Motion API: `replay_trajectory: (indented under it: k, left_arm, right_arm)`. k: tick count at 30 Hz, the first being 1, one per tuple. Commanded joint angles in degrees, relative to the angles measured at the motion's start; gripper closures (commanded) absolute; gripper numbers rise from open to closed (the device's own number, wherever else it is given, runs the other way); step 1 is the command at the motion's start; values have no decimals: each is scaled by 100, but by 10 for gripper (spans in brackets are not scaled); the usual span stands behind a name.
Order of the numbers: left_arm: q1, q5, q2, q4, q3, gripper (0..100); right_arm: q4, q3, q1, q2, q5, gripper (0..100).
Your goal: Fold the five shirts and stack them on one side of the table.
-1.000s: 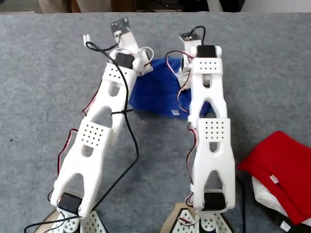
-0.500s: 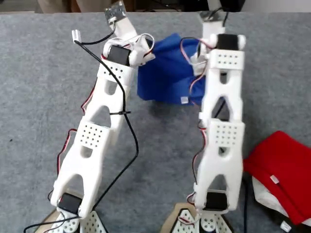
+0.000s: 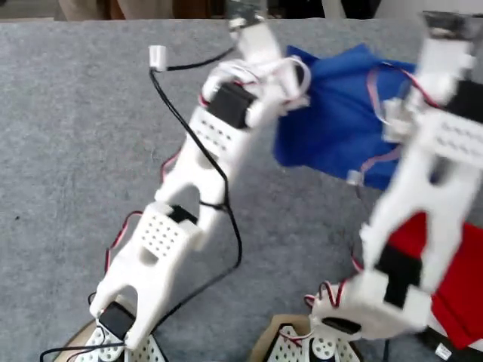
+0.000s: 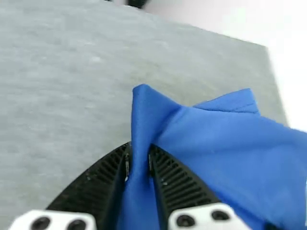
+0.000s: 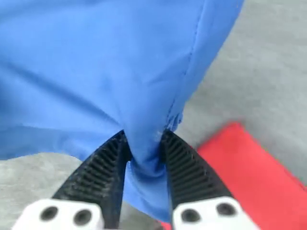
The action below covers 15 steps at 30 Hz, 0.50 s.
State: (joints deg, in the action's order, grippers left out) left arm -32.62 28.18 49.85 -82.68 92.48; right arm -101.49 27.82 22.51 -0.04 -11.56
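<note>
Blue on grey: saw a blue shirt (image 3: 339, 121) lifted over the far right part of the grey table (image 3: 75, 151), held at two places. Found the left pincer (image 4: 139, 153) clamped together on one bunched corner of the shirt, with the cloth spreading away from it. Found the right pincer (image 5: 144, 139) also closed tight on a fold of the same shirt, beside a stitched hem. Noted a folded red shirt (image 3: 453, 286) lying on the table at the near right edge, partly under the right arm (image 3: 423, 226) and, from the right wrist, beyond the hanging blue cloth. Could not tell whether the blue shirt touched the table.
</note>
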Motion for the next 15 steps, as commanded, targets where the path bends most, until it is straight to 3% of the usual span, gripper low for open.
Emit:
replay_trajectory:
  k: [1, 9, 15]
  left_arm:
    - [-563, 0, -400, 132, -9, 982]
    - [-1697, 0, -207, 695, -448, 982]
    - [-2286, 0, -171, 932, -448, 982]
  right_arm:
    - [-79, -505, 1138, -1112, -422, 995]
    - [-70, -1903, 3310, -2440, -1556, 995]
    - [62, -2659, 4558, -2976, -2365, 995]
